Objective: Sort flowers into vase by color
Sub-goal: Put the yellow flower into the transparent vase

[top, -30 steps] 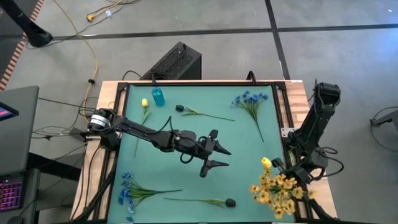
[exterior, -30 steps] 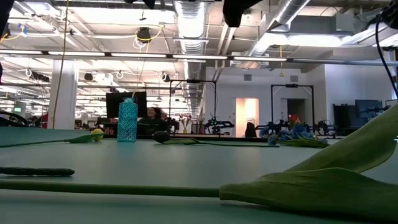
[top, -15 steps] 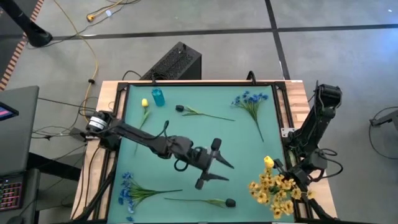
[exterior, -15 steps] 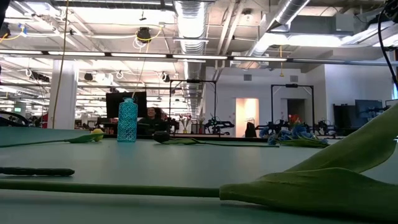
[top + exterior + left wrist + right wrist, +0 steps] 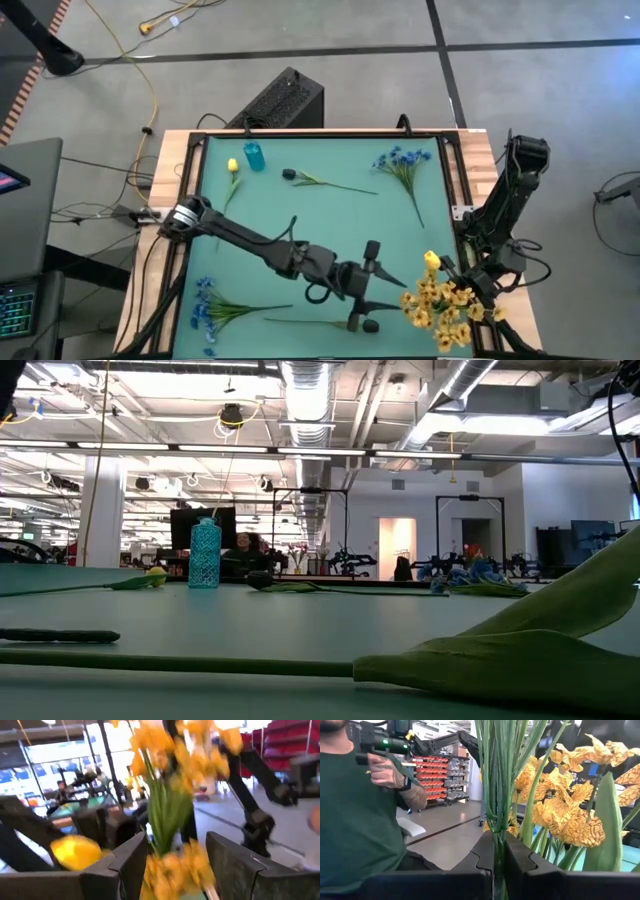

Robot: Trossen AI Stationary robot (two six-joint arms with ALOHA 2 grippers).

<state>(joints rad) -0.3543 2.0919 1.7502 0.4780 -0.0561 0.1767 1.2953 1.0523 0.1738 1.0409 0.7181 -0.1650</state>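
Two grippers: my right gripper (image 5: 498,851) clenched on yellow blossom sprig stems (image 5: 496,795); my left gripper (image 5: 372,287) spread, just beside blossoms.

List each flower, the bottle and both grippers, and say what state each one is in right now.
left gripper: open, by the yellow bunch
right gripper: shut on the yellow bunch's stems
yellow bunch: held upright
blue sprig: lying flat
second blue sprig: lying flat
yellow bud: lying flat
dark bud: lying flat
second dark bud: lying flat
blue bottle: standing, empty
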